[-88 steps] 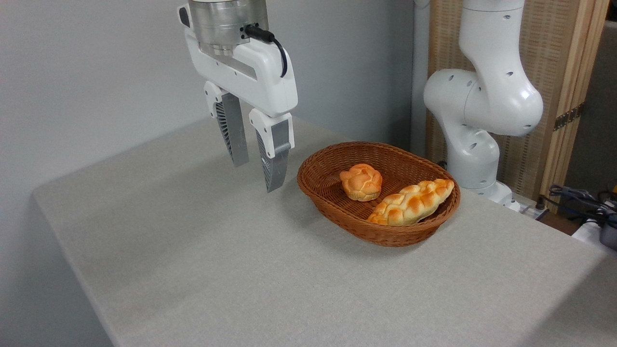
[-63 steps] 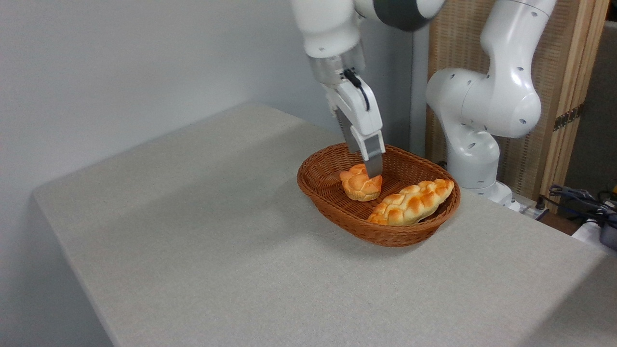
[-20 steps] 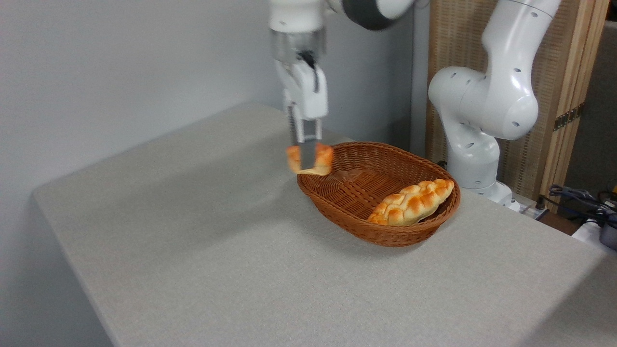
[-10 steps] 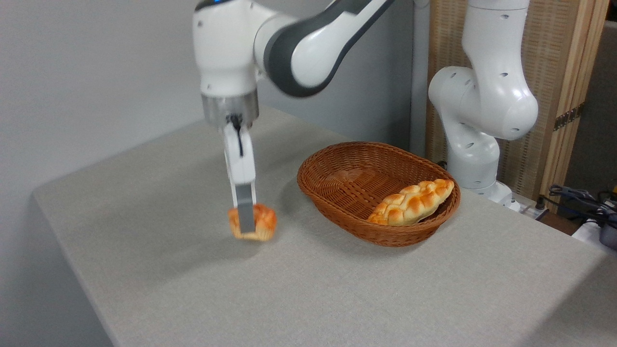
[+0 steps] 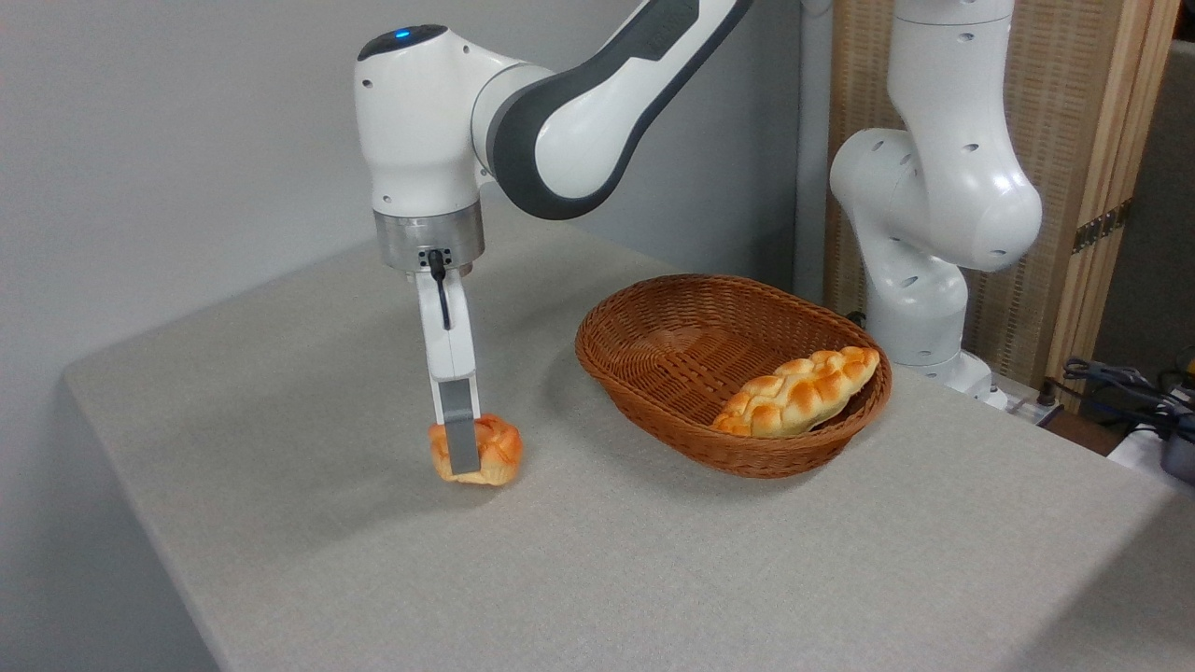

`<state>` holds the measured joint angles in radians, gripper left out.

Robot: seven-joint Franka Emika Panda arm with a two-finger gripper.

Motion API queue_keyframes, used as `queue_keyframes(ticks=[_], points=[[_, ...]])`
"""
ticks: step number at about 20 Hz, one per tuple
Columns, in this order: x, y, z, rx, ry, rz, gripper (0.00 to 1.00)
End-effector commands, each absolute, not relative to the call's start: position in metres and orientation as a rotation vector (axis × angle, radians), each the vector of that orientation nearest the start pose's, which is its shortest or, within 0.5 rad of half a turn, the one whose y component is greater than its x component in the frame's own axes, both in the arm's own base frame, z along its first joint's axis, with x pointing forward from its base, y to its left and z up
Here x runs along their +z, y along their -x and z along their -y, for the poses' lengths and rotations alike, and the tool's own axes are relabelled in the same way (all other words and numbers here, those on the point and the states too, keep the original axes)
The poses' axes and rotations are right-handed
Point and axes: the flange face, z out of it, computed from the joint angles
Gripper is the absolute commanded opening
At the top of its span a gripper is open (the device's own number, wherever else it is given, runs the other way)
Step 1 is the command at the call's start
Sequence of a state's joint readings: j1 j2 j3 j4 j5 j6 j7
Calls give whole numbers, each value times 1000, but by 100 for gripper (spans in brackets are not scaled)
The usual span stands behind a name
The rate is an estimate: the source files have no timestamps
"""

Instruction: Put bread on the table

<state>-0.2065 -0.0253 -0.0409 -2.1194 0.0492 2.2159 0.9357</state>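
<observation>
To the left of the wicker basket (image 5: 653, 322), well clear of its rim, the bread (image 5: 485, 452) is held low against the counter (image 5: 653, 560), the end effector (image 5: 459, 455) clamped on it. If the fingers were opened unevenly, the soft bun could be dragged or tipped; if pressed further down, it could be squashed. A braided loaf (image 5: 798, 392) is left in the basket. Nothing is seen blocking the release.
</observation>
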Motion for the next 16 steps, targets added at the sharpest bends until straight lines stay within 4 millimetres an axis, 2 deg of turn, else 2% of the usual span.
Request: queue_keyframes(ticks=[1,6,9,10,12,14,16], points=[[445,-533,137,-222,2612,-1695,100],[446,-533,136,-230,2620,-1689,100],[471,-539,127,-290,2621,-1653,100],[487,-541,122,-327,2620,-1631,100],[522,-552,98,-360,2685,-1515,100],[561,-556,84,-265,2780,-1467,100],[584,-556,66,-129,2835,-1429,100]])
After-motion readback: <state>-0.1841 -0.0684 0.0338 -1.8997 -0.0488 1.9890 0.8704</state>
